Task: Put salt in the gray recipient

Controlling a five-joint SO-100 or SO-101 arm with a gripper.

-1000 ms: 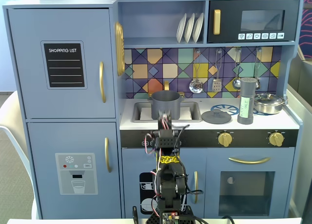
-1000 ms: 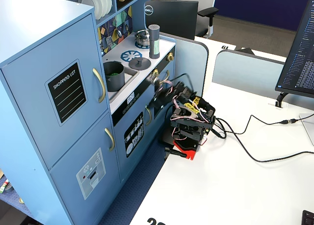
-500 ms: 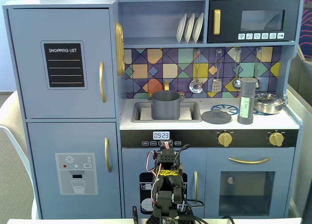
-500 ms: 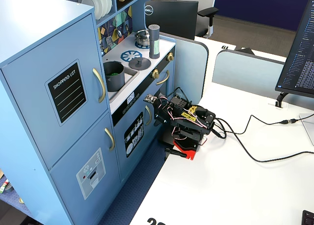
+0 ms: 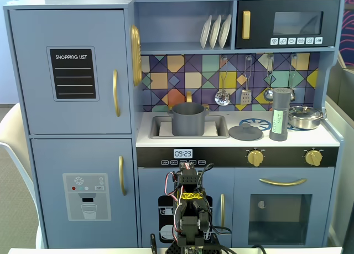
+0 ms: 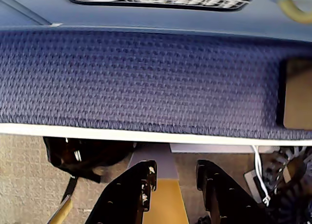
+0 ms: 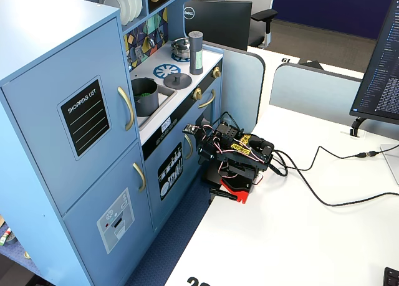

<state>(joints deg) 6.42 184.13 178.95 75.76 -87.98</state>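
- The salt shaker (image 5: 280, 115), a tall slim dark gray cylinder with a pale green label, stands upright on the toy kitchen counter (image 5: 332, 138), between the flat gray round lid with a knob (image 5: 245, 132) on its left and the shiny silver lidded pot (image 5: 305, 117) on its right in a fixed view.
- In the other fixed view the same shaker (image 7: 196, 52) rises above everything near it on the stove side of the counter.
- The gray recipient (image 5: 188, 119), a matte dark gray pot with straight sides, sits in the sink recess (image 5: 157, 128), well apart from the shaker; from the side (image 7: 144, 96) something green shows inside it.
- The arm (image 7: 237, 158) is folded low on the white table (image 7: 299, 236), in front of the kitchen's lower doors, well below counter level.
- The end effector (image 6: 174, 177) shows in the wrist view with its two black fingers parted by a moderate gap and nothing held between them; past them lie blue carpet and a white table edge.
- White plates (image 5: 215, 31) stand in the shelf rack above the sink, and ladles and a spatula hang on the tiled back wall.
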